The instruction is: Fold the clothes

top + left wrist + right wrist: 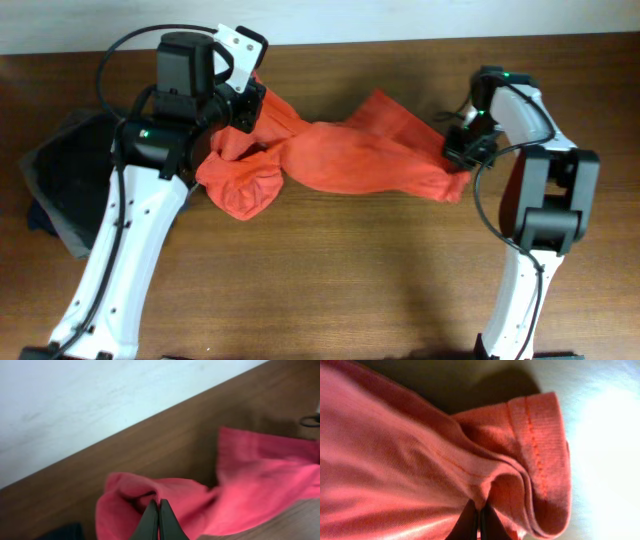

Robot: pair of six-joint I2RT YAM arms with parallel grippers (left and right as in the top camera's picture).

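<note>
Left jaws are shut empty and right jaws are clamping tight on one end of the red-orange shirt (340, 155) (bunched over the counter (350, 290))

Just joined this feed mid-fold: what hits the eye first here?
The red-orange shirt, bunched into a rope across the table. The left fingers are shut empty above its crumpled end; the right fingers pinch fabric beside a stitched hem at the other end. Dark garments lie at the overhead view's left edge.
</note>
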